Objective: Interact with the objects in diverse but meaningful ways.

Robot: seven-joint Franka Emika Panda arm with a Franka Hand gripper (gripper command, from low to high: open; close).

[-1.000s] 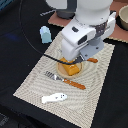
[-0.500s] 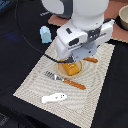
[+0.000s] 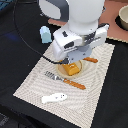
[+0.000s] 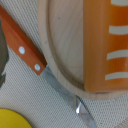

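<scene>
The orange ridged bread-like block [image 3: 73, 69] lies on a round wooden plate [image 3: 62, 70] on the woven placemat. In the wrist view the block [image 4: 107, 45] fills one side, with white stripes, resting on the plate [image 4: 60, 55]. My gripper [image 3: 76, 60] hangs directly over the block. Its fingers are hidden under the white hand but one shows at the left edge of the wrist view. The white fish [image 3: 54, 98] lies near the mat's front edge. The pale blue cup [image 3: 45, 35] stands behind the mat. A yellow shape [image 4: 11, 120], perhaps the banana, shows beside the plate. The grey pot is out of view.
A metal utensil with an orange handle [image 3: 67, 81] lies on the mat beside the plate; its handle [image 4: 22, 47] and blade [image 4: 65, 95] show in the wrist view. Another orange handle [image 3: 90, 60] sticks out past the plate. A bowl [image 3: 122, 17] stands at the far right.
The hand has shifted slightly downward and toward the exterior view's left. The block, utensil and fish have not moved.
</scene>
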